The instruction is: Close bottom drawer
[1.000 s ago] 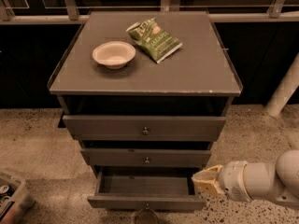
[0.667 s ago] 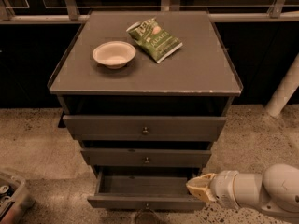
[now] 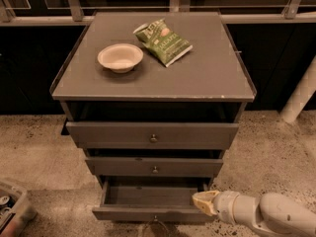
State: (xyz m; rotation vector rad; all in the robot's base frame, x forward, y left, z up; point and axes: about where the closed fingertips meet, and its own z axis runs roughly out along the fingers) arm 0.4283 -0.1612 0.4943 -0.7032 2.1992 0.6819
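The bottom drawer [image 3: 148, 213] is the lowest of three dark grey-brown drawers and stands pulled well out, its empty inside showing. Its small round knob [image 3: 155, 218] sits at the lower edge of the view. My gripper [image 3: 203, 202] comes in from the lower right on a white arm. Its yellowish tip is at the right end of the drawer's front panel, at or just above the front rim. Above are the middle drawer [image 3: 155, 167] and the top drawer [image 3: 153, 135], both slightly out.
A white bowl [image 3: 120, 57] and a green chip bag [image 3: 163, 41] lie on the cabinet top [image 3: 207, 78]. A grey bin [image 3: 12, 209] stands on the speckled floor at lower left. A white post [image 3: 301, 93] rises at right. A railing runs behind.
My gripper has moved mostly down, staying at the right end of the bottom drawer's front. The drawer has not visibly moved.
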